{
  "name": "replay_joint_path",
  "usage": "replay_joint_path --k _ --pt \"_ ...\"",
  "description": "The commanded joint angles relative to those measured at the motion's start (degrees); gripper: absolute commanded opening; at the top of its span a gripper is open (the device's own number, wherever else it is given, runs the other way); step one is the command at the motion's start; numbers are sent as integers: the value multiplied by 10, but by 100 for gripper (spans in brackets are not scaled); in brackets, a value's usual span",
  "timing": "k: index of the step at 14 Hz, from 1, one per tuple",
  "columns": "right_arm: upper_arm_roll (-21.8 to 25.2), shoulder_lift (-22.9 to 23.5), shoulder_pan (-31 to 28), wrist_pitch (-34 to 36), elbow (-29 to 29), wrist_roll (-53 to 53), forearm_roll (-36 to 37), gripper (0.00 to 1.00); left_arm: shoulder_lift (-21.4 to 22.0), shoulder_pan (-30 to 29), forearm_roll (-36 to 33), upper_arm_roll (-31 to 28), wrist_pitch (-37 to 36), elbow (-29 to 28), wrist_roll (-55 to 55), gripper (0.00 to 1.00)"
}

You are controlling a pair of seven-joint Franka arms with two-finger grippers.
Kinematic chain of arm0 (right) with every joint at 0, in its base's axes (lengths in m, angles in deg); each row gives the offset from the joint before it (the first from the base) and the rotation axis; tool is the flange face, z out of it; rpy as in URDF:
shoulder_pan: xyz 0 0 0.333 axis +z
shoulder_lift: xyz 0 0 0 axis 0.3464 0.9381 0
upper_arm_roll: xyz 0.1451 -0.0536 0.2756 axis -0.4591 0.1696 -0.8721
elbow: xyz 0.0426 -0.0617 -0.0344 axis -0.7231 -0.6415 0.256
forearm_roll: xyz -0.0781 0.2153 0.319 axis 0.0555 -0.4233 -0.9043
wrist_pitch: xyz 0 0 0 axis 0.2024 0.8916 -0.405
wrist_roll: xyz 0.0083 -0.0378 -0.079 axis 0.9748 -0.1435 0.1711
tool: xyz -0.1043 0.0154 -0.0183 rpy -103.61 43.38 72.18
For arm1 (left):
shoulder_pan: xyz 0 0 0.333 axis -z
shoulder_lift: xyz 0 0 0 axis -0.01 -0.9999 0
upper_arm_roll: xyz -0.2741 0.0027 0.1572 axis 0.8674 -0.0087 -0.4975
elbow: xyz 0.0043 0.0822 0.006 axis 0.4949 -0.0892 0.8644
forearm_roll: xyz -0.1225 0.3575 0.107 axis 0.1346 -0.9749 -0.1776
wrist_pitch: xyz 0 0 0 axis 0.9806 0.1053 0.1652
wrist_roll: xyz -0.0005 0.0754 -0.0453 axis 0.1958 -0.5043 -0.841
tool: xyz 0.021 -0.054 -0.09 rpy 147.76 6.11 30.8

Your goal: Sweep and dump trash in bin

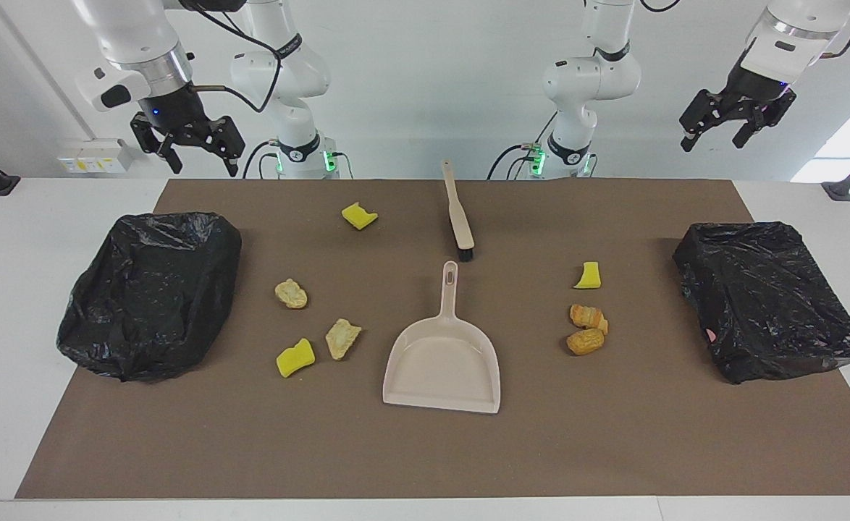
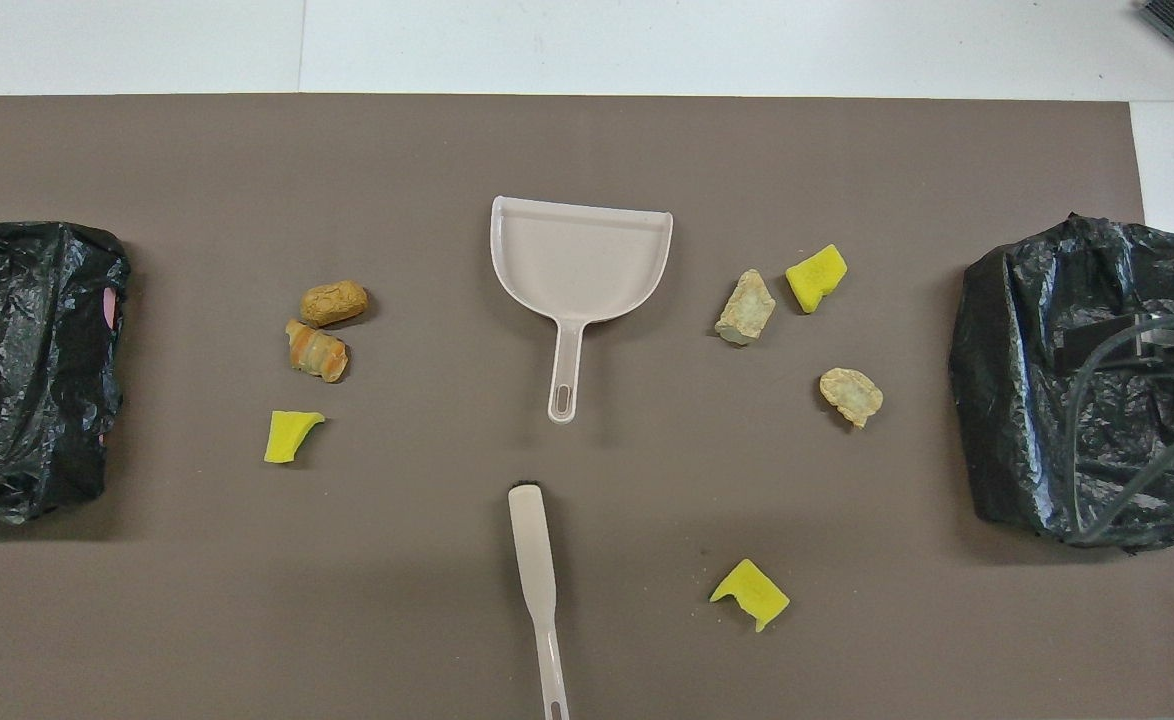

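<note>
hanging raised over the tabletop, the left claw (image 1: 728, 130) and the right claw (image 1: 192, 150) both have their fingers apart and hold nothing; each arm waits. the left claw is over the left arm's end, the right claw over the right arm's end. the trash lies in two groups on the brown mat (image 1: 613, 434). toward the right arm's end: a yellow sponge chunk (image 1: 359, 215) near the robot-side edge, a tan lump (image 1: 291, 293), a second tan lump (image 1: 342, 338) and a second yellow chunk (image 1: 295, 357) just beside it. toward the left arm's end: a yellow wedge (image 1: 588, 276) and two orange-brown lumps (image 1: 587, 328), touching. the dustpan (image 1: 443, 362) lies mid-mat, with the brush (image 1: 458, 213) nearer the robots. a black-bagged bin (image 1: 151, 291) sits at the right arm's end, another bin (image 1: 767, 298) at the left arm's end.
</note>
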Motion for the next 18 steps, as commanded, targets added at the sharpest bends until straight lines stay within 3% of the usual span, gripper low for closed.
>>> replay_joint_path --k 1,18 --pt "-2 -18 -6 1 -19 -7 -10 100 7 11 -1 0 -11 2 -4 100" --pt "-3 -19 -6 4 -21 -8 -10 100 6 0 -3 -7 -12 2 -6 100"
